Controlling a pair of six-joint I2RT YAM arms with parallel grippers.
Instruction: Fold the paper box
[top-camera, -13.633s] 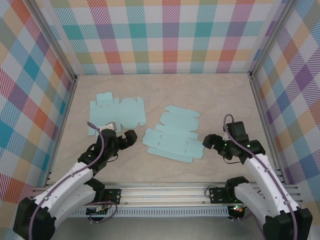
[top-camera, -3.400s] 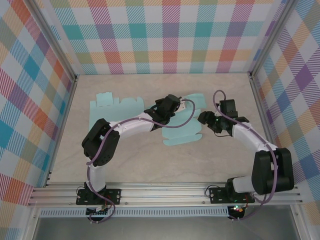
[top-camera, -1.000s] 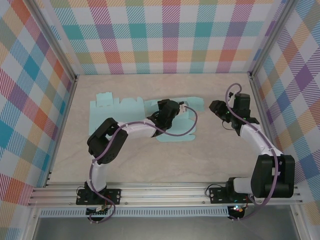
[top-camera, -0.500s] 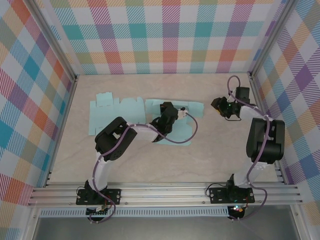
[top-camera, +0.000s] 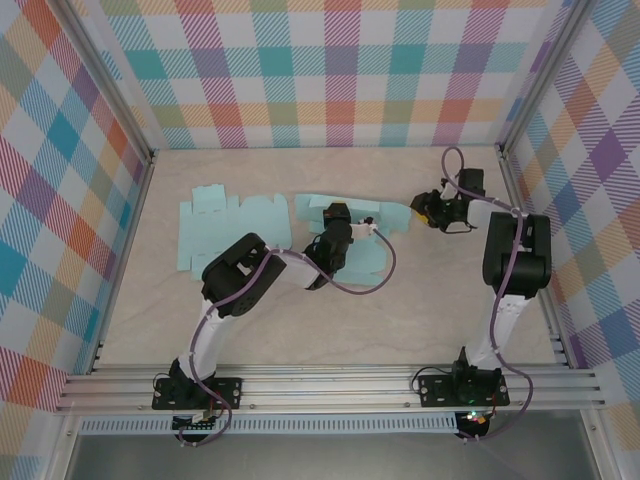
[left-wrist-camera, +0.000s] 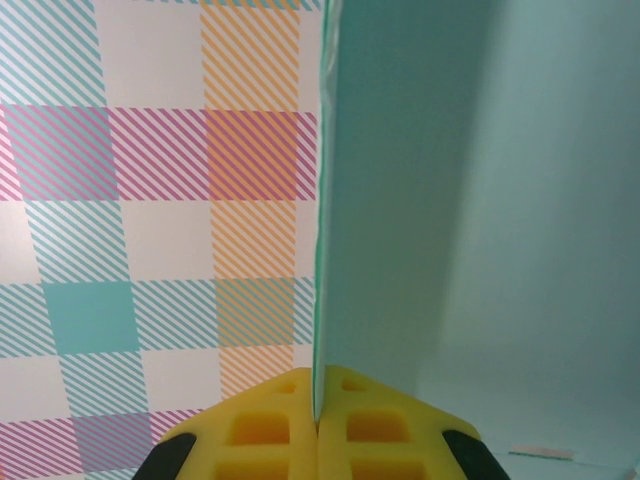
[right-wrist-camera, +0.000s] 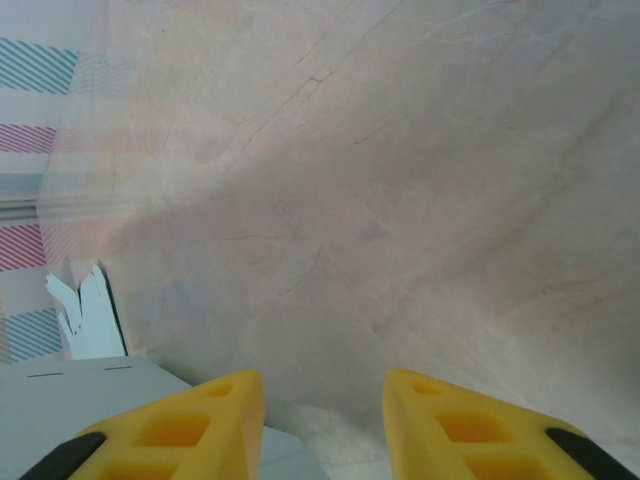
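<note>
- While the left end effector (left-wrist-camera: 318, 440) clenches the paper box (left-wrist-camera: 450, 200) by one edge, the right end effector (right-wrist-camera: 322, 425) gapes empty.
- Bare desk (right-wrist-camera: 400, 150) lies open beneath it.

Left claw (left-wrist-camera: 318, 392) tight, right claw (right-wrist-camera: 321, 385) agape

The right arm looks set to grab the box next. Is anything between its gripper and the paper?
Nothing visible. Just bare table lies between the right gripper, jaws apart, and the box, whose edge sits beside one finger. The left gripper pinches the box.
</note>
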